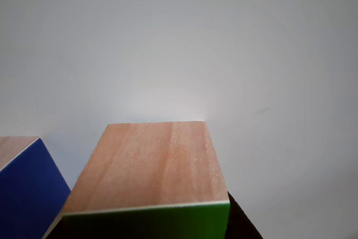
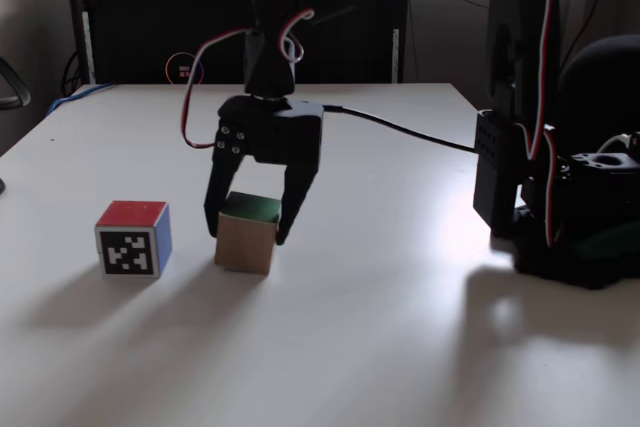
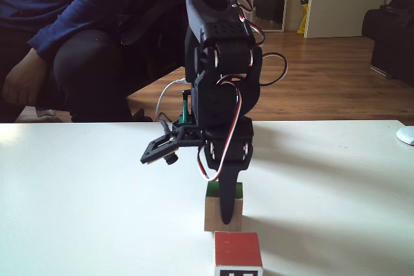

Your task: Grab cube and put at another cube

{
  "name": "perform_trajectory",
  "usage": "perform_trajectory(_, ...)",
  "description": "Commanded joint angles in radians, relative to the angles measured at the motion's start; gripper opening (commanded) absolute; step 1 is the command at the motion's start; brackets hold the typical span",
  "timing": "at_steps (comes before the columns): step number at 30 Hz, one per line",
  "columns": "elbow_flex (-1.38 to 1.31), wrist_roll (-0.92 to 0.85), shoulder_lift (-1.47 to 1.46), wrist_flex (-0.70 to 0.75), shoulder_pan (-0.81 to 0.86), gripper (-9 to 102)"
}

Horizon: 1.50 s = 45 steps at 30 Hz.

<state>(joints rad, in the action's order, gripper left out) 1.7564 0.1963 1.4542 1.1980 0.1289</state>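
A: Where's your gripper rn?

B: Centre-left of a fixed view, pointing down over the cube. One finger each side of it, left finger tip low by the left edge, right one by the right edge. Jaws spread abt a cube-width; can't tell if they're actually pressing the wood or just beside it.

A: And the cube itself?

B: Sits on the white table, green face up, plain wood toward the camera. In the other view it fills the lower middle: wood face w/ a green strip along the bottom edge.

A: Another cube?

B: Lower left in that fixed view, red top, blue right side, black-and-white marker on the front. Near your cube, a clear gap btw them, not touching. In the other view, its blue face shows at the bottom-left corner.

A: Anything from the other fixed view?

B: Arm is dead centre, a dark finger hanging down in front of the green-topped cube. Red-topped one at the bottom edge, just in front. A seated person upper left, behind the table.
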Motion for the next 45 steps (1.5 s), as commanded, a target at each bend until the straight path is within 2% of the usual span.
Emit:
perform_trajectory(1, -0.015, 0.014, 0.103, 0.023, -0.008, 17)
perform_trajectory(9, -0.138, 0.064, 0.209, 0.193, -0.064, 17)
perform_trajectory(15, -0.305, 0.095, 0.17, 0.304, -0.115, 17)
perform_trajectory(24, -0.581, 0.123, -0.014, 0.393, -0.14, 17)
perform_trajectory(33, -0.81, 0.117, -0.23, 0.423, -0.074, 18)
perform_trajectory(39, -1.035, 0.129, -0.373, 0.505, -0.041, 18)
perform_trajectory(43, -1.272, 0.132, -0.497, 0.611, -0.034, 18)
perform_trajectory(45, -1.299, 0.13, -0.508, 0.609, -0.034, 18)
